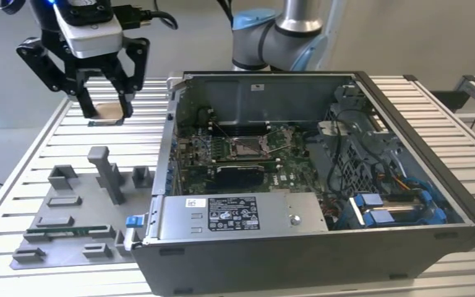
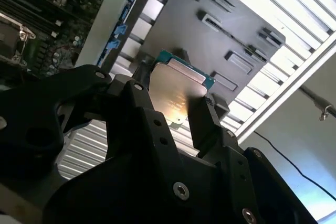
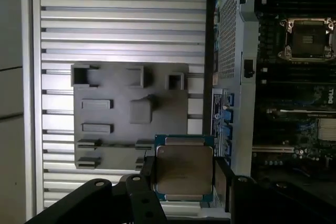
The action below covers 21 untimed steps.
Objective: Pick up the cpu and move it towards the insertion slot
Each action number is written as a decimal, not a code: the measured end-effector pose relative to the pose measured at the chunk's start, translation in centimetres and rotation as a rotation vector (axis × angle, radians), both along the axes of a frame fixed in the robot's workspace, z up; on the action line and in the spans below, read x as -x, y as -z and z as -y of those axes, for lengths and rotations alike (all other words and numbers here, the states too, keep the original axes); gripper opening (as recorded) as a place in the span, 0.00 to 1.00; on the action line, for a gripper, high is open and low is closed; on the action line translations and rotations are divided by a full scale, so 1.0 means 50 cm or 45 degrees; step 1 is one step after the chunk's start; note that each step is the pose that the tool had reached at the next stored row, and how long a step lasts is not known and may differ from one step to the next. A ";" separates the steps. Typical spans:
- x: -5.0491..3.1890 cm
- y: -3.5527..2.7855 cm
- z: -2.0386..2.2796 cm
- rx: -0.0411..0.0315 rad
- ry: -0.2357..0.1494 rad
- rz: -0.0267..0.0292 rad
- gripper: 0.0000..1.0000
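The gripper (image 3: 184, 179) is clamping the cpu (image 3: 184, 167) between its fingers, carrying it above the grey fixture plate (image 3: 121, 103); the insertion slot (image 3: 306, 39) sits well aside inside the open computer case (image 1: 435, 179), so keeping the chip level looks wise.

Slatted aluminium table (image 1: 64, 133), ribbed lengthwise, carried everything. Bore a grey fixture plate (image 1: 68, 213) toward the exterior view's left, flat on the slats, studded with raised blocks and one tall post. Held a narrow green memory stick (image 1: 68, 232) in one of the plate's holders. Also supported an open computer case (image 1: 320, 185) just beside the plate, toward the exterior view's right, its side panel off and motherboard exposed.
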<state>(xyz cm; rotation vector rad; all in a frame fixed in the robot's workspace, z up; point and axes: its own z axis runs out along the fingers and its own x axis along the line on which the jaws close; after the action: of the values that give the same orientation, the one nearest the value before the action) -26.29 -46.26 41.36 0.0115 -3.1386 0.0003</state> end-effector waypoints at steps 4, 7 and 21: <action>-0.036 0.000 0.0000 -0.0001 0.000 0.0000 0.00; -0.063 0.000 0.0000 0.0001 0.000 -0.0001 0.00; -0.196 0.000 0.0000 0.0001 0.000 -0.0002 0.00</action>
<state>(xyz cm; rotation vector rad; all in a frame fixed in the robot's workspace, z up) -16.50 -46.26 41.36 0.0120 -3.1385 0.0004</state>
